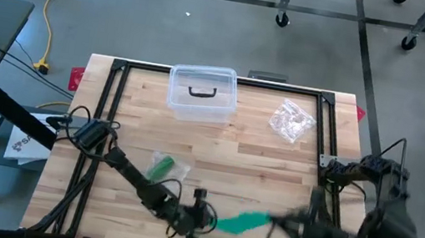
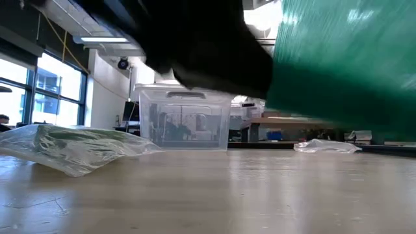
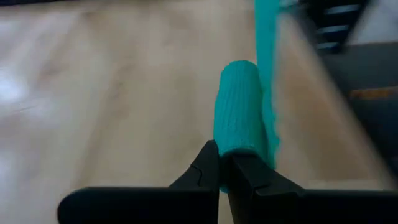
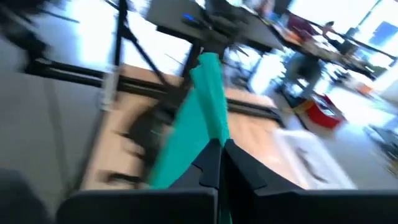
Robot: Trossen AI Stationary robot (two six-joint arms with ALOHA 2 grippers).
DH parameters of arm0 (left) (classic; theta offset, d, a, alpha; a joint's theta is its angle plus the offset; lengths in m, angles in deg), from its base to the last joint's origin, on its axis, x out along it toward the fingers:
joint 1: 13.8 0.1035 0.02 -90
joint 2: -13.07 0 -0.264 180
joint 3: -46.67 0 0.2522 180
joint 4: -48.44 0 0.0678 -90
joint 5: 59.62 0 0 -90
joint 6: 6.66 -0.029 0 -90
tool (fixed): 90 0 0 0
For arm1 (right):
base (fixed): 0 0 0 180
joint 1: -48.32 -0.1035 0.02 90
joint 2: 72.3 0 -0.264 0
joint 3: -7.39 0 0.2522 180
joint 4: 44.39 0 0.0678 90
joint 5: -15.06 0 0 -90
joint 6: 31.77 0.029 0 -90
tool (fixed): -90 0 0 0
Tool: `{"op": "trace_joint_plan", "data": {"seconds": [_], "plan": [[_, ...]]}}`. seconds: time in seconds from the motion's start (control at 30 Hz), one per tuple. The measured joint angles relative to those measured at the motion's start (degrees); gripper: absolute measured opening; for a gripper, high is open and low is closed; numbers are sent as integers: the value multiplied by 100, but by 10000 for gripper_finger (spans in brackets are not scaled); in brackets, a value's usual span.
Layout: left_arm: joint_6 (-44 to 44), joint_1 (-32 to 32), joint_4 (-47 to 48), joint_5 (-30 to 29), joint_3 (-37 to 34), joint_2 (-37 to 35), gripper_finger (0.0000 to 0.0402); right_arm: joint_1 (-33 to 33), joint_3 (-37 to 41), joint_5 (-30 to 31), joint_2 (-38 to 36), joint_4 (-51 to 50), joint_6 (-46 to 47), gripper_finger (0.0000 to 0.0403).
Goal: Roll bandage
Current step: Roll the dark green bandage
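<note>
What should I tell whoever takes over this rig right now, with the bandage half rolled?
Left gripper: shut on the rolled end of the green bandage, near the table's front edge.
Right gripper: shut on the bandage's loose tail, stretched toward the right.
Done: a roll has formed at the left gripper.
Left: wind in the remaining strip.
Also on the wooden table: clear lidded box, a plastic bag with green contents, an empty-looking clear bag.
</note>
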Motion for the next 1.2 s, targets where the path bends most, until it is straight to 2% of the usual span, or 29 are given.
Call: {"op": "trace_joint_plan", "data": {"seconds": [0.07,0.13,0.23,0.4,0.53,0.63,0.7,0.83,0.97,1.07,1.2], "plan": [[-1,-203,-54,183,127,0,1,245,-226,31,-72,-770,429,0],[-42,-435,-65,103,302,2,1,532,188,-50,-469,-795,537,0],[-98,-764,-60,-333,495,0,1,979,802,-394,-1029,-809,770,0],[-291,-1128,-55,-1011,845,2,1,1585,2143,-777,-1755,-789,1190,0],[-745,-1330,-49,-1048,1279,-15,1,2009,3506,-1210,-2290,-605,1510,0],[-1316,-1474,-40,-1151,1540,-192,1,2236,4716,-1697,-2655,85,1500,0],[-1672,-1565,-62,-1271,1607,-393,1,2341,5579,-2121,-2910,936,1258,0],[-2095,-1711,-24,-1486,1608,-818,1,2457,7213,-3095,-3149,3236,472,0],[-2283,-1772,-33,-1508,1608,-1109,1,2462,8380,-3662,-3101,5612,-269,0],[-2120,-1770,41,-1427,1608,-1172,1,2488,8656,-3496,-3068,6231,-623,0],[-1206,-1620,763,-1154,1608,-1163,1,2483,7996,-2808,-3206,5797,-1154,0]]}}
